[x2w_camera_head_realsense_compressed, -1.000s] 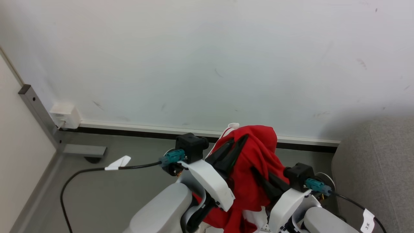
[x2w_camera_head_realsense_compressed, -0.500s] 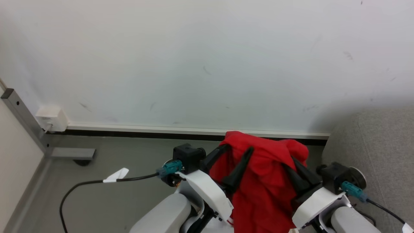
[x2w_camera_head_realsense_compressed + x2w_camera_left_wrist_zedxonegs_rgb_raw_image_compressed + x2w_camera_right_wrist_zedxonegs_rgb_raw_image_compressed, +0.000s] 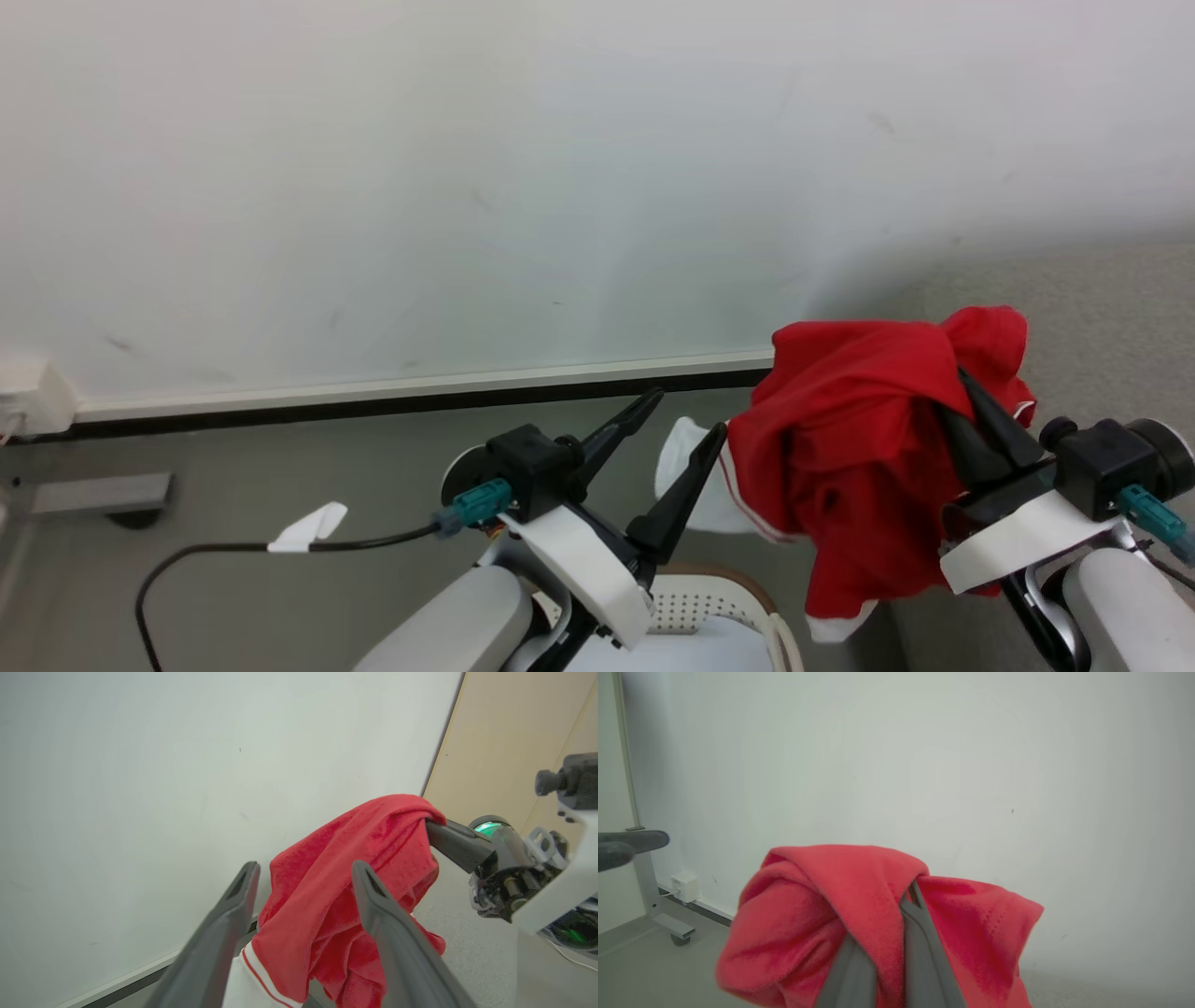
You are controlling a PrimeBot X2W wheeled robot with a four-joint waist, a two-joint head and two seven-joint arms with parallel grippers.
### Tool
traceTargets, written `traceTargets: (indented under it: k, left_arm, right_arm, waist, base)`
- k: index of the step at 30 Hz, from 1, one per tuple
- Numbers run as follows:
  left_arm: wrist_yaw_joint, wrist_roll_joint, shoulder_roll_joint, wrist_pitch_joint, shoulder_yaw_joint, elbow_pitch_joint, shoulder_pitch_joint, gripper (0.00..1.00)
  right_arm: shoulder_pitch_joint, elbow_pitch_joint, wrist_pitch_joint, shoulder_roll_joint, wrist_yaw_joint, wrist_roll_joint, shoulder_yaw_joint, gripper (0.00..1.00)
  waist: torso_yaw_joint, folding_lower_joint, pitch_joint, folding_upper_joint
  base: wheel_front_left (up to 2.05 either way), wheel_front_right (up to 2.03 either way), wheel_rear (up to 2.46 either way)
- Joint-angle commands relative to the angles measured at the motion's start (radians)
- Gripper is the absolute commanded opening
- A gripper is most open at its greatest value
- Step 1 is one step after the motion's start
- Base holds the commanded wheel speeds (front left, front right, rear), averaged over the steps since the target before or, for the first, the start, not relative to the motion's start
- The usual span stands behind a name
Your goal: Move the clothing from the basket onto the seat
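Red cloth is bunched over your right gripper. Its two dark fingers are pinched together on the clothing, and in the right wrist view the folds close over both fingertips with no gap between them. Nothing but that grip carries the garment: it hangs free in the air and drapes down to a white cuff at its lowest point. It hangs in front of the left edge of the seat, the grey sofa at the right side of the head view. You cannot tell from these pictures whether any fold touches the upholstery.

A white panel edged with thin piping trails from the garment's left side, just beside the nearer finger of your left gripper. That gripper is spread wide, with its fingers well apart and nothing between them. In the left wrist view you look through the gap at the red cloth beyond. Whether the nearer finger brushes the white panel you cannot tell.

The basket sits at the bottom edge of the head view, partly under your left forearm, showing its perforated wall and tan rim. The cuff hangs just beside the right side of that rim.

Behind everything stands a pale wall, which meets the grey floor at a white skirting. A black cable with a white tag runs to your left wrist.
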Motion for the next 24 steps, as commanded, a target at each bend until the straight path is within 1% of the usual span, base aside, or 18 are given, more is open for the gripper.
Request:
traceTargets:
  k: [1,5,6,7,14,20,24]
  left_arm:
    - [0.006,0.024,0.011,-0.003,0.004,-0.007,0.02,1.0]
    - [0.004,0.068,0.02,-0.003,0.017,-0.023,0.024,1.0]
    - [0.002,0.083,0.021,-0.003,0.017,-0.024,0.026,1.0]
    - [0.002,0.083,0.021,-0.003,0.017,-0.024,0.026,1.0]
    - [-0.002,0.149,0.017,-0.003,0.042,-0.011,0.042,1.0]
    - [-0.016,0.185,-0.001,-0.003,0.061,0.006,0.052,1.0]
    - [-0.021,0.206,-0.011,-0.003,0.078,0.018,0.058,1.0]
  right_arm:
    - [0.009,-0.025,-0.006,-0.015,-0.002,-0.009,-0.018,0.0]
    - [0.021,-0.069,-0.005,-0.022,-0.002,-0.021,-0.056,0.0]
    - [0.025,-0.078,-0.005,-0.025,-0.002,-0.024,-0.069,0.0]
    - [0.025,-0.078,-0.005,-0.025,-0.002,-0.024,-0.069,0.0]
    - [0.053,-0.139,-0.005,-0.024,-0.002,-0.043,-0.126,0.0]
    - [0.075,-0.175,-0.005,-0.019,-0.002,-0.049,-0.164,0.0]
    - [0.078,-0.193,-0.005,-0.014,-0.002,-0.035,-0.174,0.0]
  waist:
    - [-0.067,0.0,0.016,-0.0001]
    - [-0.144,0.0,0.034,-0.0001]
    - [-0.159,0.0,0.036,-0.0001]
    - [-0.159,0.0,0.036,-0.0001]
    - [-0.274,0.0,0.059,-0.0001]
    - [-0.337,0.0,0.076,-0.0001]
    - [-0.363,0.0,0.086,-0.0001]
  base:
    - [0.0,0.0,0.0]
    - [0.0,0.0,0.0]
    - [0.0,0.0,0.0]
    - [0.0,0.0,0.0]
    - [0.0,0.0,0.0]
    - [0.0,0.0,0.0]
    - [0.0,0.0,0.0]
